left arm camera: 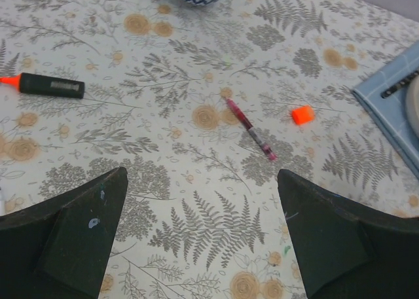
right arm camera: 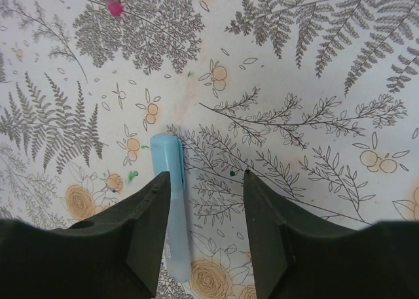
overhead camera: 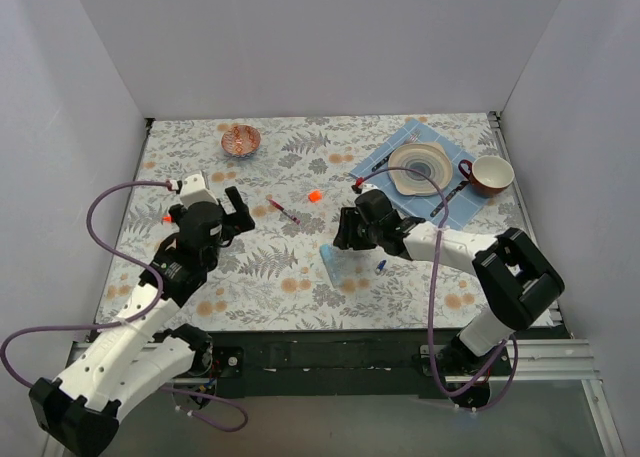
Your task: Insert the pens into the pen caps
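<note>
Top external view: my left hand hangs over the left half of the worktop, and my right arm reaches in from the right with my right hand low over the near middle.

Left wrist view shows the left hand's fingers spread wide apart with nothing between them, only patterned cloth. Beyond them the dark-red pen lies flat on a slant. The orange cap sits just to its right, apart from it. The black marker, its orange tip bare, lies flat far off to the left of that view.

Right wrist view shows my right hand's fingers parted, with bare cloth in most of the gap between them. The light-blue marker lies flat on the worktop along the inner edge of the left-hand finger in that view, and its near part shows in the gap beside that finger. I am not clamped on it. One end of the dark-red pen shows at the top edge of this view.

From above, the dark-blue cap lies just right of the light-blue marker, close under my right forearm. At the back right a blue mat carries a plate and a cup. A bowl stands at the back left.
</note>
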You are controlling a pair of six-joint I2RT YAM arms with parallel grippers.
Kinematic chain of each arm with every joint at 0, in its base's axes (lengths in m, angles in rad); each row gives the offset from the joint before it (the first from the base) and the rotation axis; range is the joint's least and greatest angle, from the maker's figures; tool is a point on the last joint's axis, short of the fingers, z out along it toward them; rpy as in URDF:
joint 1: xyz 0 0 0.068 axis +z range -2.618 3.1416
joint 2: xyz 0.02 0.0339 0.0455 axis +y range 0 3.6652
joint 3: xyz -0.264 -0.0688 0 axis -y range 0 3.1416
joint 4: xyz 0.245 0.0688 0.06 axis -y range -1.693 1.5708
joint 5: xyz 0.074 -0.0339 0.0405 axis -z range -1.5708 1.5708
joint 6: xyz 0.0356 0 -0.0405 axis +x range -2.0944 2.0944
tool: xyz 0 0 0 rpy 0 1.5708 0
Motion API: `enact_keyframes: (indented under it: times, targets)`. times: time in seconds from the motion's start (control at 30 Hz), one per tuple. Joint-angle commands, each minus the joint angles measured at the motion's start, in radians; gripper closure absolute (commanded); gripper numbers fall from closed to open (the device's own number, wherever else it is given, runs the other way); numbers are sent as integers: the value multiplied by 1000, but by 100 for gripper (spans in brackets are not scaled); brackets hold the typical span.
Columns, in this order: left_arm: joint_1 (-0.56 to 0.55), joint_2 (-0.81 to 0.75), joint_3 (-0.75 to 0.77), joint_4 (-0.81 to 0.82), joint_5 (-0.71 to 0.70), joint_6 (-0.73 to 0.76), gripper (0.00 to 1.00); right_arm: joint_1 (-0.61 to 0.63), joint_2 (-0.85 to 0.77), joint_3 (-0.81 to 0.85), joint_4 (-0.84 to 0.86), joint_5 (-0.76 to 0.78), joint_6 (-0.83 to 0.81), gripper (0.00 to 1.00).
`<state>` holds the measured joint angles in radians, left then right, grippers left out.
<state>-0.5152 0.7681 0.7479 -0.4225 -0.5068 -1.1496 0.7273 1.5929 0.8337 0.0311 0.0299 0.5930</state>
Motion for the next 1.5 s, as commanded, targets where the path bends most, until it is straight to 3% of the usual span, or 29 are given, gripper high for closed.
enact_keyframes:
  times: [0.0, 0.13, 0.23, 0.3, 0.37, 0.47, 0.67, 1.0, 1.47]
  targets:
    - [15, 77, 51, -101, -182, -70, 3, -3, -120, 54, -30, 27, -61, 45]
    - [76, 161, 54, -130, -200, -110, 4, -3, -209, 36, -19, -24, -84, 47]
    - [185, 261, 68, -160, -174, -130, 4, -2, -281, -16, 15, -116, -67, 48]
    - [312, 334, 82, -173, -81, -122, 4, -3, -341, -70, 53, -168, -53, 48]
    - [448, 375, 96, -191, 20, -111, 11, -2, -401, -111, 91, -202, -32, 49]
    - [616, 421, 90, -181, 66, -119, 12, -2, -453, -156, 121, -223, -24, 49]
    - [773, 517, 73, -140, 73, -113, 16, -3, -485, -151, 115, -266, -41, 50]
    - [833, 596, 47, -96, 146, -78, 20, -2, -478, -143, 102, -323, -27, 52]
    - [833, 688, 57, -108, 217, -113, 27, -2, -504, -62, -64, -222, -51, 53]
